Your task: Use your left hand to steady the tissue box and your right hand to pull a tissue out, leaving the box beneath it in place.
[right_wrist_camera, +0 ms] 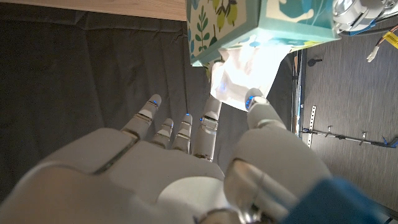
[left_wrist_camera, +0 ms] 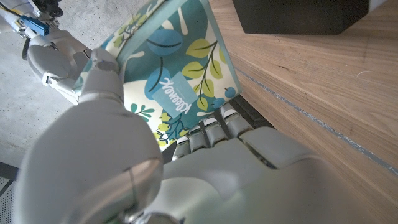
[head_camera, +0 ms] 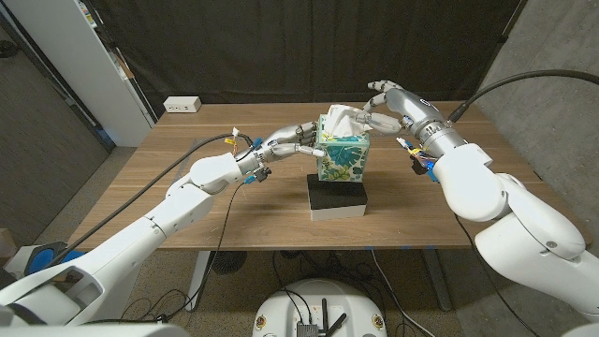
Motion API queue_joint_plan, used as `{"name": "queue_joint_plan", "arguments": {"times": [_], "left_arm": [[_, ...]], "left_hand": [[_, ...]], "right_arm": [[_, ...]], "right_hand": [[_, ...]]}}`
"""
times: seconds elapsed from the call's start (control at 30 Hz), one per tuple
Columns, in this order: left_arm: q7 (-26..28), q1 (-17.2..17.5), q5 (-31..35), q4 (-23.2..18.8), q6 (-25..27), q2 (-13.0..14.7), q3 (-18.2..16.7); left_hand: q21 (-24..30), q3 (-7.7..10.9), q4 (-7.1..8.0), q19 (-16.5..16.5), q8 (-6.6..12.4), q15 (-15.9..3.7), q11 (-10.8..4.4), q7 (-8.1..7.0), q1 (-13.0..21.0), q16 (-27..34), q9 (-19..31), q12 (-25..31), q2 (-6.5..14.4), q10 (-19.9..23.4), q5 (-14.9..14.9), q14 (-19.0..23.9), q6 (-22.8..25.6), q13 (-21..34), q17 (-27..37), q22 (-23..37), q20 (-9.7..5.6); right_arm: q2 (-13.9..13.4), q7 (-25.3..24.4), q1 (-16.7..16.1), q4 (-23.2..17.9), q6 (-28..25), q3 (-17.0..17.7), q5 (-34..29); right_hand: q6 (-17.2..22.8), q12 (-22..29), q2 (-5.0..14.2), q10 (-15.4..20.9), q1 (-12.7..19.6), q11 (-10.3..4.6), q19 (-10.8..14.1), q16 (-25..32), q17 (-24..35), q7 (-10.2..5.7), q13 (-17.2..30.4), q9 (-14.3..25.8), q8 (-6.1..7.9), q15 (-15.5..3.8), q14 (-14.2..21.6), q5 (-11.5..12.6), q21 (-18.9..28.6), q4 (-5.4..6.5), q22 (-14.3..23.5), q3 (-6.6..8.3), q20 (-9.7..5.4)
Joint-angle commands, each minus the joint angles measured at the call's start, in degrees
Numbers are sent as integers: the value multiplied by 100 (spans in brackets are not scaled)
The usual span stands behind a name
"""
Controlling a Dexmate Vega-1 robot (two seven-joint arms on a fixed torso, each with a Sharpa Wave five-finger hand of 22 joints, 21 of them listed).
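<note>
The teal leaf-print tissue box (head_camera: 343, 157) is held above a black and white box (head_camera: 337, 198) at the middle of the wooden table (head_camera: 253, 220). My left hand (head_camera: 292, 140) holds the tissue box from its left side. In the left wrist view its fingers (left_wrist_camera: 211, 129) reach behind the labelled face of the tissue box (left_wrist_camera: 180, 68) and the thumb lies along a neighbouring edge. A white tissue (head_camera: 341, 119) sticks out of the top. My right hand (head_camera: 388, 101) reaches it from the right. In the right wrist view the thumb and a finger flank the tissue (right_wrist_camera: 249, 65), still apart.
A white power strip (head_camera: 182, 105) lies at the table's far left corner. A black curtain hangs behind the table and a white cabinet (head_camera: 84, 65) stands at the left. Cables run along both arms.
</note>
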Motion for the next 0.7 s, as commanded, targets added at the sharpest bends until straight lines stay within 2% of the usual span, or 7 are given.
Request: {"name": "queue_joint_plan", "arguments": {"times": [0.03,0.17,0.27,0.37,0.53,0.7], "left_arm": [[180,131,12,-142,75,72,-72],[122,138,-75,-123,70,64,-79],[79,140,-87,-125,37,60,-69],[51,144,-99,-118,12,65,-71],[118,194,-52,-186,27,84,-73],[166,231,-8,-237,17,103,-79]], "left_hand": [[52,547,537,14,46,-171,14,-11,-94,5,303,-19,286,8,39,-35,20,27,10,23,-45],[53,552,538,14,47,-164,17,-12,-101,5,303,-20,287,8,39,-37,22,30,11,23,-44],[53,555,540,13,46,-165,-1,-13,-107,6,303,-21,288,9,39,-37,17,33,11,23,-44],[54,560,544,16,48,-167,35,-13,-118,5,304,-19,291,16,38,-41,18,36,12,23,-46],[54,565,542,14,49,-165,21,-9,-125,6,303,-24,288,8,37,-41,21,39,11,23,-46],[54,569,540,13,49,-165,10,-6,-131,6,302,-26,283,8,36,-40,20,43,10,23,-48]], "right_arm": [[-194,-262,-91,-82,69,163,503],[-218,-472,-129,-79,85,111,529],[-222,-750,-411,17,567,339,705],[-218,-1183,-637,104,911,355,532],[-290,-1271,-718,60,763,242,217],[-181,-1736,-960,191,1123,326,-22]], "right_hand": [[287,-4,146,199,718,-50,144,32,2,-49,14,176,234,-103,109,-43,24,-27,12,211,-48],[566,0,139,327,1082,-66,176,32,-2,10,14,281,428,-128,158,12,15,-36,11,282,-80],[746,31,100,510,1341,-39,234,40,-4,121,15,383,580,-114,218,52,22,-33,11,313,-88],[847,51,55,682,1550,-28,324,57,-5,227,18,484,696,-130,303,84,39,-30,11,330,-127],[886,76,19,879,1736,-25,415,77,-6,353,22,604,791,-148,409,125,50,-14,12,335,-187],[866,67,12,909,1800,-29,435,71,-6,389,25,655,814,-153,418,145,47,-8,11,336,-208]]}}
